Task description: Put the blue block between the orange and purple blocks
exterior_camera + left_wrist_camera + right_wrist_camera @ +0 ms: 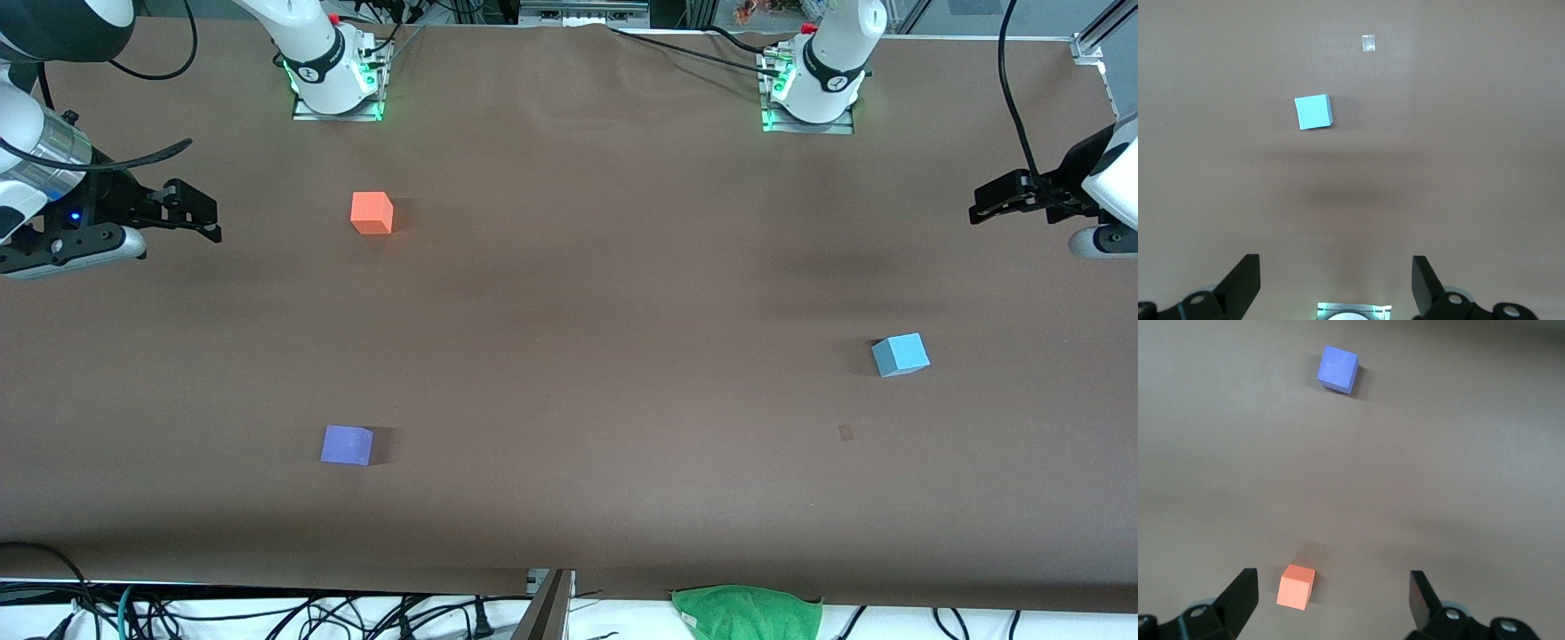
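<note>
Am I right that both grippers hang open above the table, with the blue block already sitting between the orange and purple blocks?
Not quite. The left gripper and right gripper do hang open, but the front view shows the blue block alone toward the left arm's end of the table, well apart from the orange block and purple block, not between them.

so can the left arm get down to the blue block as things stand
Probably yes. The left gripper hangs with open jaws over the table's left-arm end, and the blue block sits alone on bare table there, with nothing beside it or on it.
</note>
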You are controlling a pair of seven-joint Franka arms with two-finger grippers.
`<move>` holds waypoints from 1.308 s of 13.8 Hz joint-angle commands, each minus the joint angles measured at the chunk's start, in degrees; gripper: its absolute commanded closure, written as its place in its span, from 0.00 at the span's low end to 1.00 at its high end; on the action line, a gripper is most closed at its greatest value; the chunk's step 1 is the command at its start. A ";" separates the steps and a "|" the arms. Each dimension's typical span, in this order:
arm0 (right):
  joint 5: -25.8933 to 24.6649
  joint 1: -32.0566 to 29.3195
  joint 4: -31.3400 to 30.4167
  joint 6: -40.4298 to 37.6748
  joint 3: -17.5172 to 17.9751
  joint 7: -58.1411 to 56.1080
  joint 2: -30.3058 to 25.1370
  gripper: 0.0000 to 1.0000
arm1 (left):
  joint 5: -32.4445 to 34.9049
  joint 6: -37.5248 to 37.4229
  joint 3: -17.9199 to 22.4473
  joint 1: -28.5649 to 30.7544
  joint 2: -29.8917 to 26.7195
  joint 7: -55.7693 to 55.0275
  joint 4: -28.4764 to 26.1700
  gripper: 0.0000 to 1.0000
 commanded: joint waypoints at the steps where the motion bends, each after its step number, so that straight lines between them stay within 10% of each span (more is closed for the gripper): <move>1: 0.57 -0.57 0.22 -0.31 -1.15 0.05 0.00 0.00 | 0.88 -0.87 -0.13 0.26 1.50 0.01 2.39 0.00; 18: 1.80 -0.04 1.36 -0.23 -0.54 0.14 0.18 0.00 | 1.06 4.04 0.84 5.70 7.55 0.98 -1.47 0.00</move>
